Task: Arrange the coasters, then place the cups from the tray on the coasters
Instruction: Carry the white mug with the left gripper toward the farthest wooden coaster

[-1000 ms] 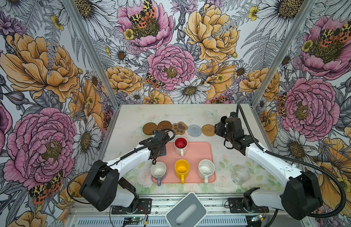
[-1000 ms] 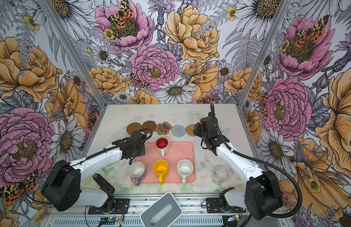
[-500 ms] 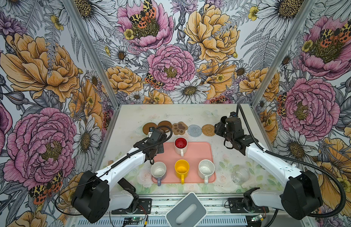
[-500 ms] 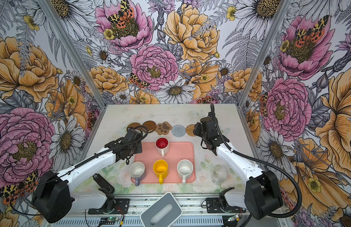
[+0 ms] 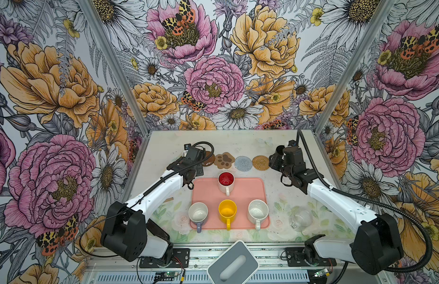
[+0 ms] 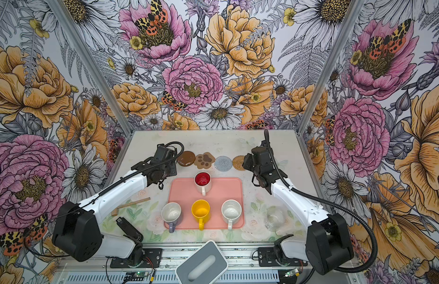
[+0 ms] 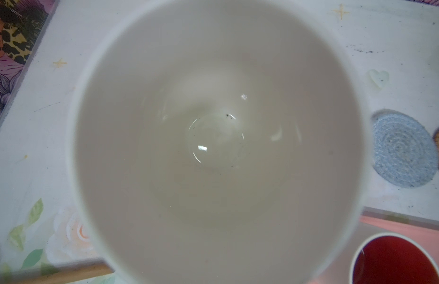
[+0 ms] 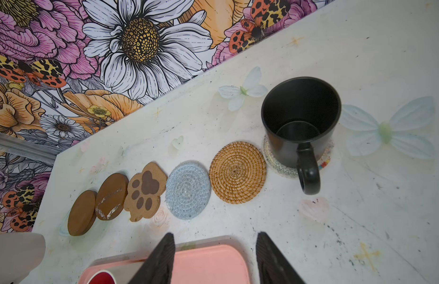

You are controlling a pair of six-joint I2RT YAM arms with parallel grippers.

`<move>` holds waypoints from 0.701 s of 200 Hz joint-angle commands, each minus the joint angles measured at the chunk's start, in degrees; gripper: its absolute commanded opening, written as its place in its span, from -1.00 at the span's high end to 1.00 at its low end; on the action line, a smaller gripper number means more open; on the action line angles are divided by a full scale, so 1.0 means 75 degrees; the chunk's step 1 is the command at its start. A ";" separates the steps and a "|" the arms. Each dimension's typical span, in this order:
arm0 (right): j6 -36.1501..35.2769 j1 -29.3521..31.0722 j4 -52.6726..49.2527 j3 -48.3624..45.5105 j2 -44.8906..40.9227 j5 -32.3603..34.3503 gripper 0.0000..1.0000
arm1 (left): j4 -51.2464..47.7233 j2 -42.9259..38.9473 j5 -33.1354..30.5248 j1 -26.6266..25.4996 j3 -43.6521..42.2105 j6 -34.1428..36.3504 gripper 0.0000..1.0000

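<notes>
My left gripper (image 5: 196, 157) hangs over the leftmost brown coaster, shut on the plain white cup (image 7: 218, 137), whose inside fills the left wrist view. Only one brown disc (image 6: 186, 158) shows in the top views. The row runs on with the paw coaster (image 5: 224, 160), the grey-blue round (image 5: 243, 163) and the tan woven round (image 5: 260, 162). In the right wrist view the black cup (image 8: 299, 118) stands on the pale coaster (image 8: 275, 163). My right gripper (image 8: 214, 246) is open over the tray's (image 5: 206, 194) far right corner. The red-inside (image 5: 226, 180), lavender (image 5: 198, 214), yellow (image 5: 227, 211) and speckled (image 5: 258, 212) cups stand on the tray.
A clear glass jar (image 5: 300, 218) stands right of the tray near the front. A wooden stick (image 6: 131, 204) lies left of the tray, under my left arm. A grey rounded block (image 5: 233, 265) sits at the front edge. Floral walls close in three sides.
My left gripper has carried the white cup from the tray's far left corner toward the back, over the brown discs. The right arm has not moved.
</notes>
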 commanded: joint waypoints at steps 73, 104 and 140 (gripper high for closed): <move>-0.0025 -0.0174 0.0096 -0.0111 0.0010 -0.0108 -0.10 | 0.0899 0.0881 0.0071 0.0918 0.0878 0.0333 1.00; -0.0034 -0.0195 0.0094 -0.0132 -0.0029 -0.0109 -0.09 | 0.0979 0.1304 0.0083 0.1084 0.1131 0.0545 1.00; -0.0017 -0.0227 0.0089 -0.0175 -0.0058 -0.0094 -0.10 | 0.0979 0.1808 0.0130 0.1195 0.1437 0.0706 1.00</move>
